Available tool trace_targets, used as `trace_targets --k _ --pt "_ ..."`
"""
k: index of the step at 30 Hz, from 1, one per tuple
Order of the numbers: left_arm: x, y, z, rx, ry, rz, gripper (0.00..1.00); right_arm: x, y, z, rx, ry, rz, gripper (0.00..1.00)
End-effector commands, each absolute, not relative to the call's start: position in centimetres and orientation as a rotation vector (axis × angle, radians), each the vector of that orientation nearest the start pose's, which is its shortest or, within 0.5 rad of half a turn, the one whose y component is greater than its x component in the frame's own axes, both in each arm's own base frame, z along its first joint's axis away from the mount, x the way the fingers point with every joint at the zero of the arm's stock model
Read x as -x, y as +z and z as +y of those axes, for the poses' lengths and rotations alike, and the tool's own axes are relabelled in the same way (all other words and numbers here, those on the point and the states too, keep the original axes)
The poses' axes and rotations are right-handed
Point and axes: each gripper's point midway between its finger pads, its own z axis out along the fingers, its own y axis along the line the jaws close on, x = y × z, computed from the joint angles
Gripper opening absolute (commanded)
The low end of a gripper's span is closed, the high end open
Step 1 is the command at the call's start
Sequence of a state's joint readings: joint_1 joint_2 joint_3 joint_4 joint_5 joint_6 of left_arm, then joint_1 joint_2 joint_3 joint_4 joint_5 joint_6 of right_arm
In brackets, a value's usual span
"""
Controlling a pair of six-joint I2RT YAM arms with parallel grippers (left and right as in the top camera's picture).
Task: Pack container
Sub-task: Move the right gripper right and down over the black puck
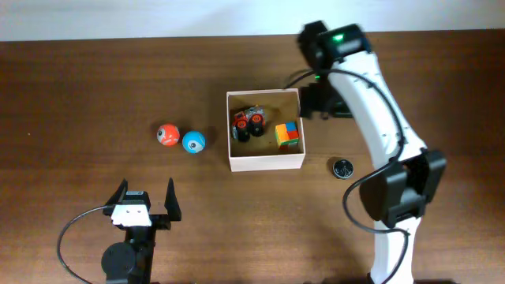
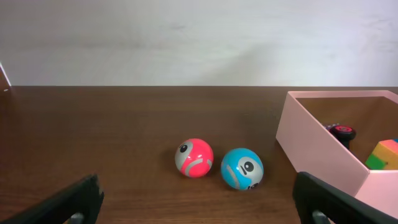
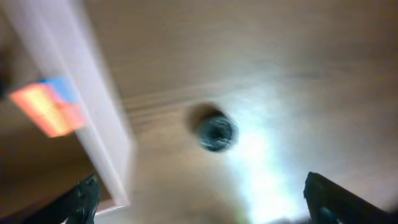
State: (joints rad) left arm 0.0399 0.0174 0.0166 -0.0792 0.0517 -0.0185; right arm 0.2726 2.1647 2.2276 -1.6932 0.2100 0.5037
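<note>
The container (image 1: 265, 163), a square cream-walled box with a tan inside, stands mid-table. It holds a red and black toy car (image 1: 248, 124) and a colourful cube (image 1: 287, 134). A red ball (image 1: 167, 135) and a blue ball (image 1: 193, 142) lie side by side left of it; both show in the left wrist view, red (image 2: 193, 157) and blue (image 2: 242, 168). A small dark round toy (image 1: 342, 168) lies right of the box, blurred in the right wrist view (image 3: 216, 132). My left gripper (image 1: 145, 199) is open and empty near the front. My right gripper (image 3: 205, 199) is open, above the box's right edge (image 3: 93, 118).
The right arm (image 1: 379, 102) reaches from the front right over the table to the box's far right corner. The table's far edge meets a white wall (image 2: 199, 37).
</note>
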Motion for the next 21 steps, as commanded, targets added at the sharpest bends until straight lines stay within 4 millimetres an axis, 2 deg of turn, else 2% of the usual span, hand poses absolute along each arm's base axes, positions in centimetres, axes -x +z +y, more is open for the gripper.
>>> trace_targets --k 1,6,11,14,19,21 --pt "-24.6 15.5 0.3 0.007 -0.009 1.654 0.99 -38.7 17.8 4.4 -0.462 -0.367 3.039 0.99" --pt "-24.6 15.5 0.3 0.008 -0.008 1.654 0.99 -38.7 17.5 3.4 -0.56 -0.336 3.042 0.99" --pt "-24.6 15.5 0.3 0.008 -0.008 1.654 0.99 -37.9 16.3 2.1 -0.828 -0.412 2.997 0.99" --pt "-24.6 15.5 0.3 0.008 -0.008 1.654 0.99 -37.3 14.4 1.1 -0.951 -0.477 2.975 0.99" --pt "-24.6 15.5 0.3 0.008 -0.008 1.654 0.99 -36.5 9.4 1.6 -1.025 -0.363 3.062 0.99" --pt "-24.6 15.5 0.3 0.008 -0.008 1.654 0.99 -36.2 8.3 1.7 -1.045 -0.333 3.08 0.99"
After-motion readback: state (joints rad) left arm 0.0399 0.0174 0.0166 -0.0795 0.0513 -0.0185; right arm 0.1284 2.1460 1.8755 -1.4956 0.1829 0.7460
